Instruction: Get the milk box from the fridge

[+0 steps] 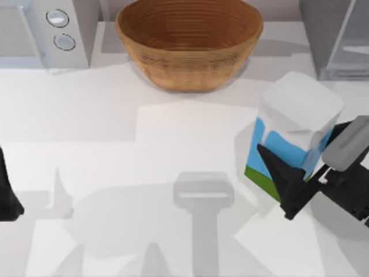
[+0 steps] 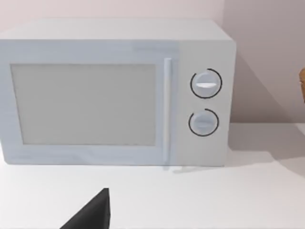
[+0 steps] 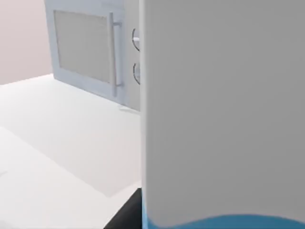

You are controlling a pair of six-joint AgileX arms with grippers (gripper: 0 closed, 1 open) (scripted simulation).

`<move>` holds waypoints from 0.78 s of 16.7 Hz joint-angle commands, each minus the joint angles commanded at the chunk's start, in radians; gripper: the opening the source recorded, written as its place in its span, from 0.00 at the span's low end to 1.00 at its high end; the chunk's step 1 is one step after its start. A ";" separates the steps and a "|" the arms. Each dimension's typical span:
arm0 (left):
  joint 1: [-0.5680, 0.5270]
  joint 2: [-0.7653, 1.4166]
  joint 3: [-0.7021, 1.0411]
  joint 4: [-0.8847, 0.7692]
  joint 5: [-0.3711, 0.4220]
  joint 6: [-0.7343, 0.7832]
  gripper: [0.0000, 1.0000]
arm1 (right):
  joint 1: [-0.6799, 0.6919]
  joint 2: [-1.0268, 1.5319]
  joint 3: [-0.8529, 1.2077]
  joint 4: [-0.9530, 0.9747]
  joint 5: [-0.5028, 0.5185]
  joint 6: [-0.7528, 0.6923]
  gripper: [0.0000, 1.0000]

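Gripping the milk box (image 1: 297, 130), the right gripper (image 1: 300, 173) holds it tilted at the table's (image 1: 127, 173) right side, outside the fridge (image 1: 337, 34) behind. Left gripper (image 1: 8, 196) parked far left; fingers unclear.

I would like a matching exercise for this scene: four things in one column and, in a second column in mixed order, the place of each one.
Things:
1. milk box
2. wicker bowl
3. white appliance with two round knobs
4. fridge

Places:
A. back left corner of the table
B. back right corner of the table
C. back middle of the table
D. held by the right gripper at the table's right side

Pairs: 1-D, 2-C, 3-A, 4-B
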 joint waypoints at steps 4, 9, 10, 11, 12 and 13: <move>0.000 0.000 0.000 0.000 0.000 0.000 1.00 | 0.030 0.153 0.078 0.079 0.028 -0.003 0.00; 0.000 0.000 0.000 0.000 0.000 0.000 1.00 | 0.062 0.325 0.169 0.155 0.068 -0.003 0.00; 0.000 0.000 0.000 0.000 0.000 0.000 1.00 | 0.064 0.337 0.176 0.161 0.071 -0.003 0.00; 0.000 0.000 0.000 0.000 0.000 0.000 1.00 | 0.065 0.339 0.177 0.162 0.072 -0.003 0.00; 0.000 0.000 0.000 0.000 0.000 0.000 1.00 | 0.065 0.339 0.177 0.162 0.072 -0.003 0.00; 0.000 0.000 0.000 0.000 0.000 0.000 1.00 | 0.065 0.339 0.177 0.162 0.072 -0.003 0.00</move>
